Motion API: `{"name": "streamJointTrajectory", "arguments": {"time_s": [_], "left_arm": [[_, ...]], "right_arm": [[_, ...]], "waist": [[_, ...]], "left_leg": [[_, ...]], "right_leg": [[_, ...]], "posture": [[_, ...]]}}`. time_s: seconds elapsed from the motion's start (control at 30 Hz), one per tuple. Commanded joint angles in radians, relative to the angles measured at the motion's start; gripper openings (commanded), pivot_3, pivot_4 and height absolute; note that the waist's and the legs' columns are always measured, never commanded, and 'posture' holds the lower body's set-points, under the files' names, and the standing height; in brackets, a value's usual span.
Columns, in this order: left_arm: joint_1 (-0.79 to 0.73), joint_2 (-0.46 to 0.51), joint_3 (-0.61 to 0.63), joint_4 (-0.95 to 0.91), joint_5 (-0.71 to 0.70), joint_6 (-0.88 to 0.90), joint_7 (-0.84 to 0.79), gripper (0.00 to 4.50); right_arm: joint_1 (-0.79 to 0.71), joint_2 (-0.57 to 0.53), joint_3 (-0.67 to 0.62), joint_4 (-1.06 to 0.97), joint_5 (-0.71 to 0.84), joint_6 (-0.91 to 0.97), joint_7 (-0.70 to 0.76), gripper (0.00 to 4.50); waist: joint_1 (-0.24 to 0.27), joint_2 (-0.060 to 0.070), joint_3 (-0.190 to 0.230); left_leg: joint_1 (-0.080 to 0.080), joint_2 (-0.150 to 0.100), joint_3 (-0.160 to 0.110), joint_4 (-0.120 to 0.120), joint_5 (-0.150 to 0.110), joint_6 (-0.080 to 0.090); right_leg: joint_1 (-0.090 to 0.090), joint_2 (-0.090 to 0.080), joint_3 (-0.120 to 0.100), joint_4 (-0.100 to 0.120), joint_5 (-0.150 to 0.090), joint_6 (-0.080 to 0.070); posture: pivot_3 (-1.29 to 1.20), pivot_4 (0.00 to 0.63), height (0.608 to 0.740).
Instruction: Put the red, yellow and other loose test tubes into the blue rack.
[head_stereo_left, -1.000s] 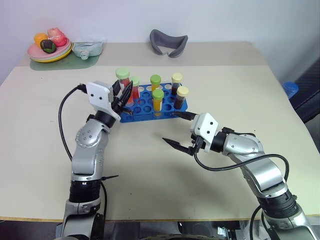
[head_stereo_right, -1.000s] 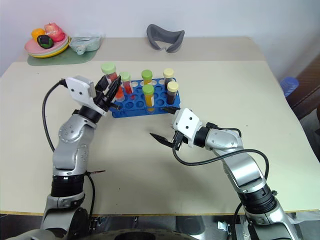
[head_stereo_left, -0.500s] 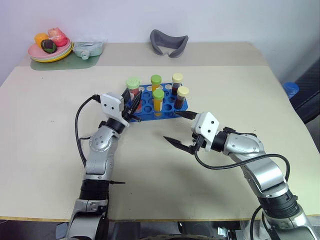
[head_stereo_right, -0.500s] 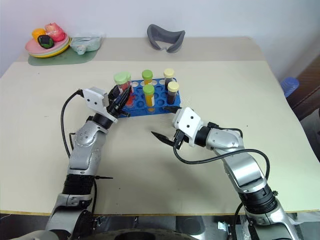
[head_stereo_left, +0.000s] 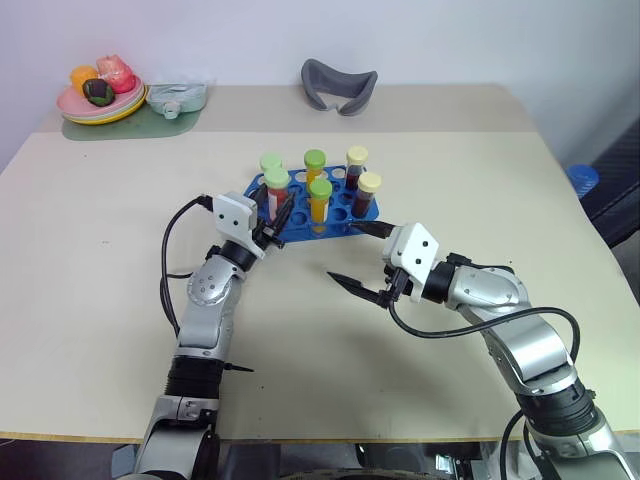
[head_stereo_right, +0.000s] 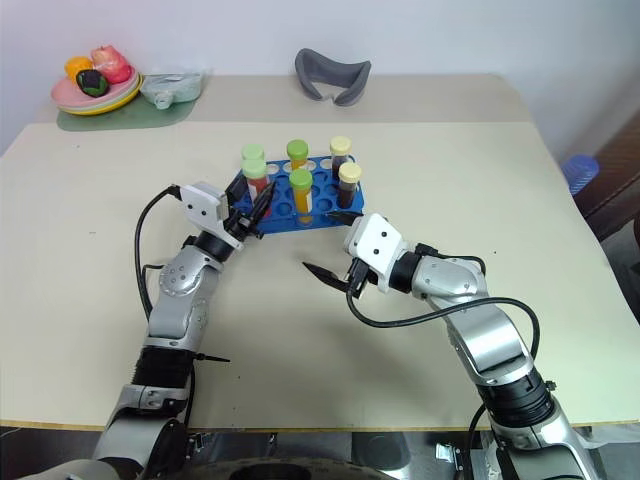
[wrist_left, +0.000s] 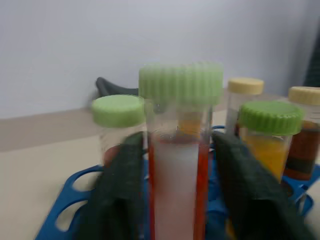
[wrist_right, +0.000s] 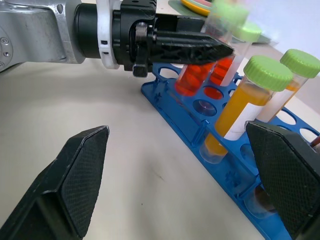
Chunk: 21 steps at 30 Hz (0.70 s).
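The blue rack (head_stereo_left: 310, 233) stands mid-table with several capped tubes upright in it. Two hold yellow liquid under green caps (head_stereo_left: 320, 192), two are maroon with cream caps (head_stereo_left: 369, 184), and a red one (head_stereo_left: 270, 163) is at the back left. The red test tube (head_stereo_left: 276, 184) with green cap and white label stands in a front-left hole. My left gripper (head_stereo_left: 275, 212) is open around it, a finger (wrist_left: 125, 190) on each side of the tube (wrist_left: 177, 175). My right gripper (head_stereo_left: 345, 253) hangs open and empty just in front of the rack's right end.
A plate of toy food (head_stereo_left: 98, 100) and a pale green mat with a clear bag (head_stereo_left: 178, 98) sit at the far left corner. A grey curved object (head_stereo_left: 338, 85) lies at the back centre. A blue item (head_stereo_left: 580, 178) sits beyond the table's right edge.
My left gripper brought the red tube down and to the right from above the rack's left end into a hole, then spread its fingers. The right arm has not moved.
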Motion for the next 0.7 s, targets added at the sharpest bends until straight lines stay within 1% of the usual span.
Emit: {"name": "streamJointTrajectory", "arguments": {"time_s": [0.03, 0.07, 0.23, 0.3, 0.37, 0.43, 0.47, 0.5, 0.57, 0.63, 0.7], "left_arm": [[-0.012, 0.005, 0.004, -0.030, 0.001, -0.032, 0.003, 4.26], [-0.011, 0.006, 0.005, -0.037, -0.002, -0.030, 0.002, 4.45], [-0.020, 0.032, 0.048, -0.133, -0.019, -0.010, 0.041, 4.45], [-0.016, 0.068, 0.080, -0.206, -0.053, 0.040, 0.044, 4.45], [0.005, 0.125, 0.127, -0.290, -0.114, 0.113, 0.027, 4.45], [0.054, 0.208, 0.180, -0.359, -0.179, 0.198, -0.014, 4.45], [0.110, 0.268, 0.225, -0.383, -0.220, 0.244, -0.056, 4.45], [0.148, 0.309, 0.252, -0.402, -0.249, 0.279, -0.080, 4.45], [0.280, 0.398, 0.349, -0.405, -0.293, 0.321, -0.147, 4.45], [0.357, 0.439, 0.392, -0.413, -0.308, 0.339, -0.167, 4.45], [0.444, 0.468, 0.446, -0.392, -0.310, 0.332, -0.200, 4.45]], "right_arm": [[0.006, 0.018, -0.039, -0.027, 0.034, 0.010, -0.015, 4.48], [0.007, 0.020, -0.043, -0.027, 0.040, 0.015, -0.016, 4.48], [0.021, 0.011, -0.095, -0.033, 0.087, 0.048, -0.015, 4.48], [0.036, -0.014, -0.138, -0.038, 0.113, 0.066, -0.002, 4.48], [0.056, -0.044, -0.198, -0.045, 0.153, 0.097, 0.008, 4.48], [0.081, -0.079, -0.269, -0.038, 0.191, 0.121, 0.021, 4.48], [0.099, -0.097, -0.316, -0.025, 0.205, 0.126, 0.021, 4.48], [0.111, -0.112, -0.351, -0.011, 0.215, 0.128, 0.024, 4.48], [0.140, -0.142, -0.433, 0.041, 0.227, 0.124, 0.031, 4.48], [0.153, -0.171, -0.479, 0.097, 0.228, 0.105, 0.052, 4.48], [0.173, -0.199, -0.495, 0.146, 0.206, 0.075, 0.076, 4.48]], "waist": [[-0.001, 0.000, 0.000], [-0.001, 0.000, 0.000], [0.000, 0.000, 0.000], [0.000, 0.000, 0.000], [0.000, 0.000, 0.000], [-0.002, 0.000, 0.000], [-0.004, 0.001, 0.000], [-0.005, 0.001, 0.000], [-0.005, 0.002, 0.000], [-0.002, 0.002, 0.000], [0.003, 0.001, 0.000]], "left_leg": [[0.000, 0.000, 0.000, 0.000, 0.000, 0.000], [0.000, 0.000, 0.000, 0.000, 0.000, 0.000], [0.000, 0.000, 0.000, 0.000, 0.000, 0.000], [0.000, 0.000, 0.000, 0.000, 0.000, 0.000], [0.000, 0.000, 0.000, 0.000, 0.000, 0.000], [0.000, 0.000, 0.000, 0.000, 0.000, 0.000], [0.000, 0.000, 0.000, -0.001, 0.000, 0.000], [0.000, 0.000, 0.000, -0.001, 0.000, 0.000], [0.001, 0.001, 0.000, -0.002, -0.001, 0.001], [0.001, 0.001, 0.000, -0.002, -0.001, 0.001], [0.001, 0.000, 0.000, -0.001, -0.001, 0.001]], "right_leg": [[0.000, 0.000, 0.000, 0.000, 0.000, 0.000], [0.000, 0.000, 0.000, 0.000, 0.000, 0.000], [0.000, 0.000, 0.000, 0.000, 0.000, 0.000], [0.000, 0.000, 0.000, 0.000, 0.000, 0.000], [0.000, 0.000, 0.000, 0.000, 0.000, 0.000], [0.000, 0.000, 0.000, 0.000, 0.000, 0.000], [0.000, 0.000, 0.000, 0.000, 0.000, 0.000], [0.000, 0.000, 0.000, 0.000, 0.000, 0.000], [0.000, 0.000, 0.000, 0.000, 0.000, 0.000], [0.000, 0.000, 0.000, -0.001, 0.000, 0.000], [0.001, 0.000, 0.000, -0.001, 0.000, 0.000]], "posture": [[0.00, 0.150, 0.740], [0.00, 0.150, 0.740], [0.00, 0.150, 0.740], [0.00, 0.150, 0.740], [0.00, 0.150, 0.740], [0.00, 0.150, 0.740], [0.00, 0.150, 0.740], [0.00, 0.150, 0.740], [0.00, 0.150, 0.740], [0.00, 0.150, 0.740], [0.00, 0.150, 0.740]]}}
